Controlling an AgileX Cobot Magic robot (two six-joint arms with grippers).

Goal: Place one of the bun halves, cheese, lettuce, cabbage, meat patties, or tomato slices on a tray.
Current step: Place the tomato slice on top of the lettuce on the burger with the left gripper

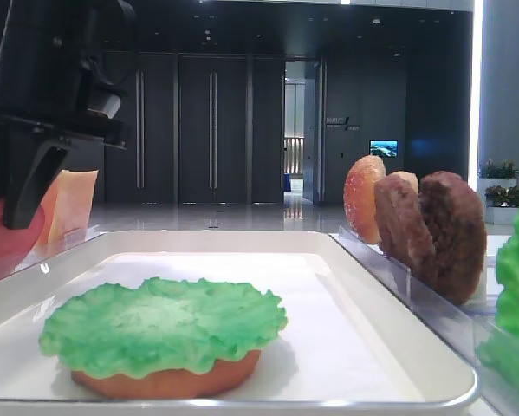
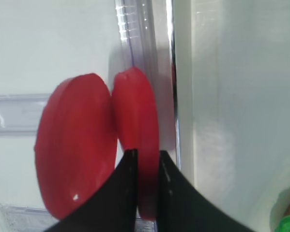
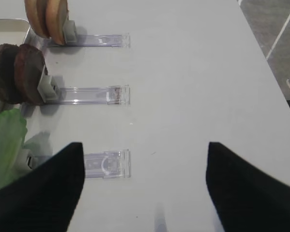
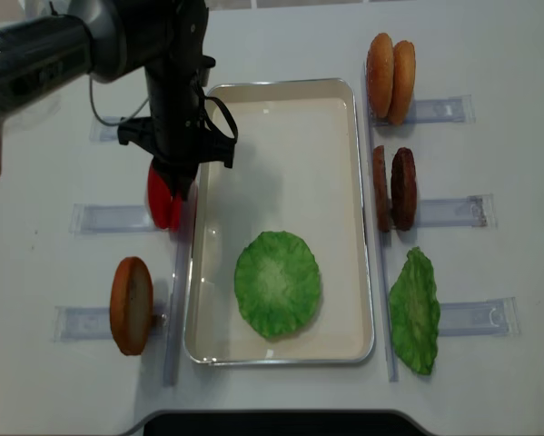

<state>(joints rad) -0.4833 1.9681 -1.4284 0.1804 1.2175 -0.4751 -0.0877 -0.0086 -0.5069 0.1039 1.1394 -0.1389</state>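
My left gripper (image 2: pixel 147 162) is shut on the right one of two upright red tomato slices (image 2: pixel 137 116); the other slice (image 2: pixel 74 150) stands just to its left. From above, the gripper (image 4: pixel 174 182) sits over these slices (image 4: pixel 160 204) in a clear rack beside the left rim of the white tray (image 4: pixel 281 84). On the tray lies a green lettuce (image 4: pixel 277 283) leaf on top of a flat bun half (image 1: pixel 168 381). My right gripper (image 3: pixel 142 188) is open over bare table with nothing between its fingers.
Clear racks right of the tray hold two bun halves (image 4: pixel 390 65), two meat patties (image 4: pixel 394 186) and another lettuce leaf (image 4: pixel 415 309). A bun half (image 4: pixel 131 304) stands in the near left rack. Cheese (image 1: pixel 73 204) stands behind the left arm.
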